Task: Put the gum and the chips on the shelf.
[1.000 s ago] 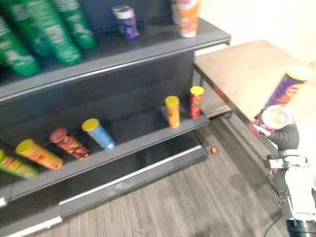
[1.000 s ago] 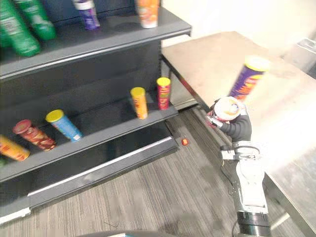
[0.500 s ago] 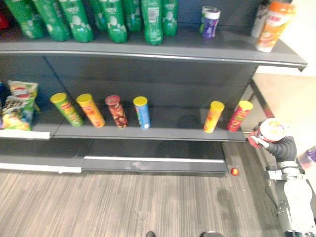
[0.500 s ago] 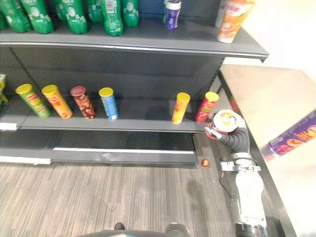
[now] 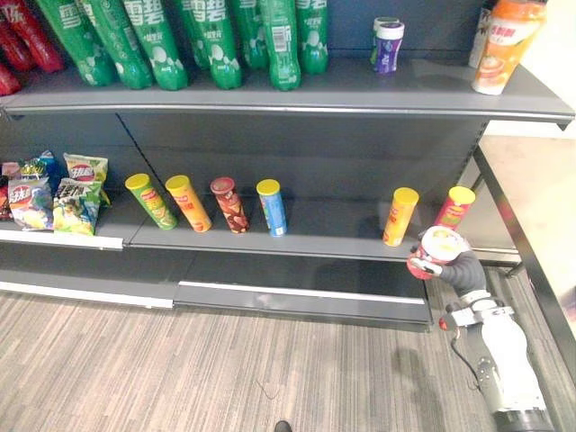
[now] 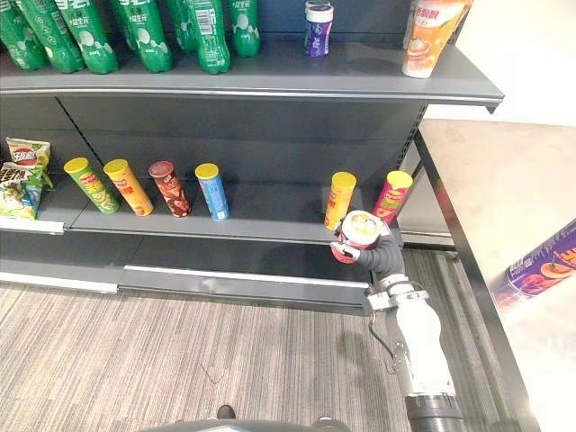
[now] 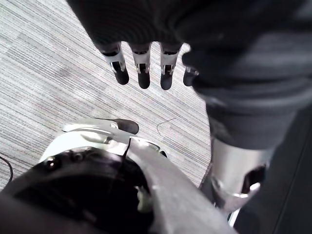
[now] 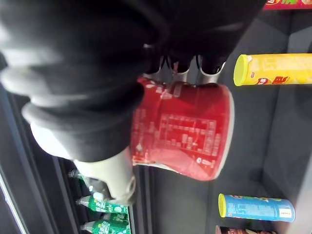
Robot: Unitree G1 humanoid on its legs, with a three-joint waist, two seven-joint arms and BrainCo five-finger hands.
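We see our right hand point(image 5: 461, 270) curled round a red cup point(image 5: 435, 248) with a pale lid, held in front of the lower shelf point(image 5: 297, 241), just below the yellow chips can point(image 5: 400, 216) and the pink chips can point(image 5: 454, 209) standing there. A purple gum jar point(image 5: 388, 45) stands on the top shelf point(image 5: 360, 85). A purple chips can point(image 6: 547, 265) stands on the table point(image 6: 486, 180). Our left hand point(image 7: 141, 53) hangs over the floor point(image 7: 48, 73), fingers straight, holding nothing.
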